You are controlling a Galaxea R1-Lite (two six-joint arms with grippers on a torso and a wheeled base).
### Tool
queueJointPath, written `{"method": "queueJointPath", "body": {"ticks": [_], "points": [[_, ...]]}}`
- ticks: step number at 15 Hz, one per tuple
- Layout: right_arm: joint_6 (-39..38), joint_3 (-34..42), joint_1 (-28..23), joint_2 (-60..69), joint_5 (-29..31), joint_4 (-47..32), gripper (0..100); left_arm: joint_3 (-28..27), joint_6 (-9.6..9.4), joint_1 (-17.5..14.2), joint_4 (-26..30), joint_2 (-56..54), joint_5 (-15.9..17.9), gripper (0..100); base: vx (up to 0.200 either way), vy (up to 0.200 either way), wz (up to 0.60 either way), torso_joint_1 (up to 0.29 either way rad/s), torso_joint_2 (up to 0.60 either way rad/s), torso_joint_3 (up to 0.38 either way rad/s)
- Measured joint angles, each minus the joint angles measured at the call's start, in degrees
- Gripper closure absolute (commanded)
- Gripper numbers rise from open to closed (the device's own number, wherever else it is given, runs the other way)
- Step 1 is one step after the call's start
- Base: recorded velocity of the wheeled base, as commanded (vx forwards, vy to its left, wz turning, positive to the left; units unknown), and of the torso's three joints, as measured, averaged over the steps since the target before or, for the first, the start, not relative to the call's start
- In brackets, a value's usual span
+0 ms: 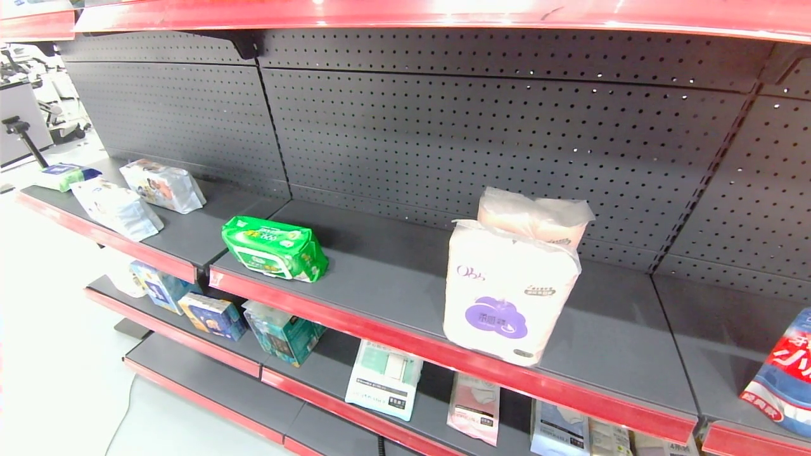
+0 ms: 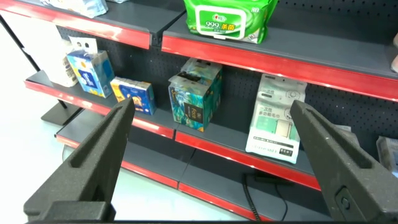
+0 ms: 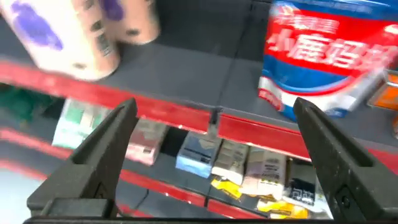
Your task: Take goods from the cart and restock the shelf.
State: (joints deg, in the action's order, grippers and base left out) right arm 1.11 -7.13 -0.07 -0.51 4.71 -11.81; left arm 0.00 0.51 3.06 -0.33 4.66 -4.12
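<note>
The head view is taking in most of the middle board of the shelf. A green wipes pack is lying near the front edge toward the left. A white roll pack with a purple mark is standing upright at the front lip toward the right. A clear-wrapped peach pack is sitting close behind it and showing above its top. In the left bay two white pouches are lying side by side, and in the right bay a blue and red bag is leaning at the picture's edge.

The left wrist view is looking lower. The left pincer is hanging in front of the shelf with its two dark fingers spread wide and nothing between them. Beyond it, on the board beneath the green wipes pack, a teal box is standing upright. A white and green card pack is leaning near it, and a blue box and an orange and blue box are standing farther along. A black cable is trailing below that board.

The right wrist view is facing the right end. The right pincer is also spread wide and holding nothing. It is hovering before the red edge strip, between the white roll pack and the blue and red bag, which are sitting well apart. Below the strip a row of small packs is standing, too blurred to tell apart.
</note>
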Motion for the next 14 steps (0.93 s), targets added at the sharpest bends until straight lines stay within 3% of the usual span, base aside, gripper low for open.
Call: {"method": "queueJointPath", "body": {"ticks": [5, 14], "points": [[3.2, 0.9, 0.0, 0.6, 4.2, 2.5, 0, 0.0, 0.0, 0.0, 0.0, 0.0, 0.0, 0, 0.0, 0.0, 0.0, 0.0, 0.0, 0.0], [-1.8, 2.1, 0.0, 0.6, 11.0, 4.6, 0, 0.0, 0.0, 0.0, 0.0, 0.0, 0.0, 0, 0.0, 0.0, 0.0, 0.0, 0.0, 0.0]]}}
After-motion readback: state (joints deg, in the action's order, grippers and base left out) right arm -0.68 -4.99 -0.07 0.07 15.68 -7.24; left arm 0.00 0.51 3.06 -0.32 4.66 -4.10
